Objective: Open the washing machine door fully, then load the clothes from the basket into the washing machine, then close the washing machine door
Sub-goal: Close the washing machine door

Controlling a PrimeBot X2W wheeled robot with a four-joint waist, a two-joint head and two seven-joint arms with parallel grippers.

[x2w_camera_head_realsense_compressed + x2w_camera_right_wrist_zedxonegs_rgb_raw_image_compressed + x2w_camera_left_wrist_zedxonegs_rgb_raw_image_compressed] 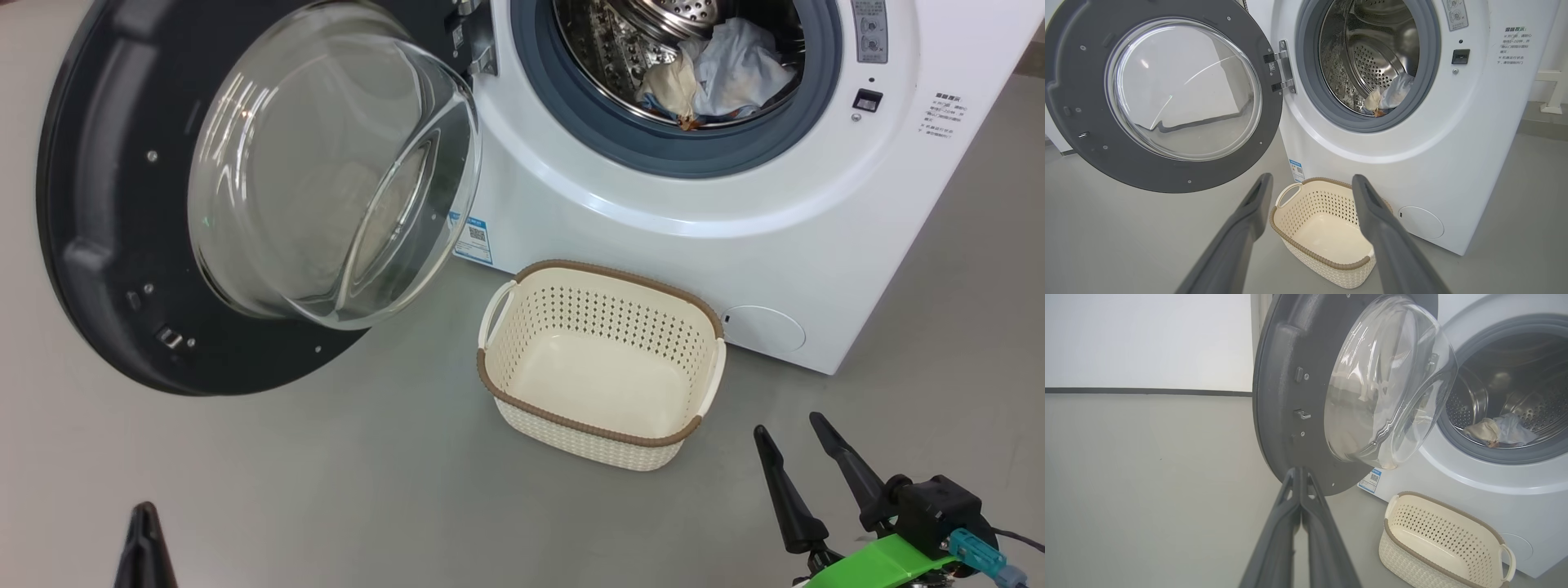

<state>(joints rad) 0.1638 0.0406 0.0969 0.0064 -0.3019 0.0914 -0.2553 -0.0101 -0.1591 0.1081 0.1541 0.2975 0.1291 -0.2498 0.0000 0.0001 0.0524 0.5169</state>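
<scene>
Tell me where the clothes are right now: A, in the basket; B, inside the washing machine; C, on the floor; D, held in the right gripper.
B: the clothes lie inside the washing machine, behind its open door seal, and the basket in front of it is empty.

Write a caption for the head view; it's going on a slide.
Open washing machine door, clothes inside the washing machine, empty basket, right tool open.
</scene>
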